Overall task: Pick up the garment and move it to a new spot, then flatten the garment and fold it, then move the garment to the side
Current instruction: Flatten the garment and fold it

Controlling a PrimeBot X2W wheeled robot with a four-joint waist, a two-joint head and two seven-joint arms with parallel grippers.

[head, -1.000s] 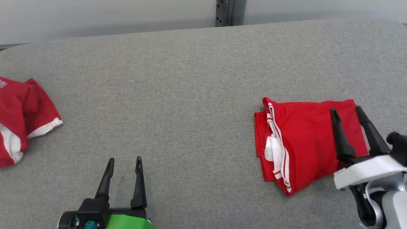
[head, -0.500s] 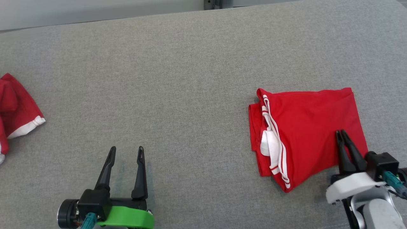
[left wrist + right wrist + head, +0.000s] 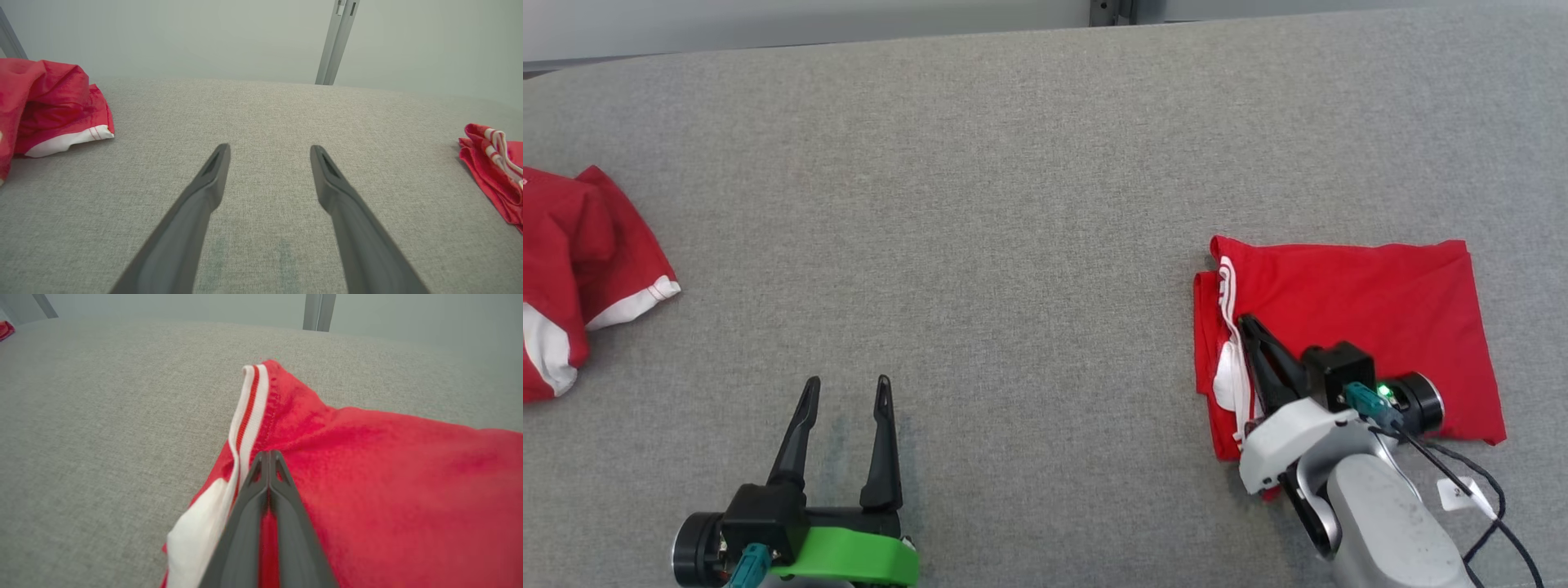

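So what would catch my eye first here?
The folded red garment with white-striped trim, lying at the right of the grey surface, with the right pincer shut and lying over its left edge. Next, a crumpled red garment at the far left, and the left pincer open over bare grey at the lower left.

No text can be read with certainty. Near right on the worktop (image 3: pixel 1029 245): a small white tag (image 3: pixel 1454 492) on a black cable (image 3: pixel 1444 460) bears a dark mark, too small to make out. The folded red garment (image 3: pixel 1380 310) shows plain white stripes along its left edge.
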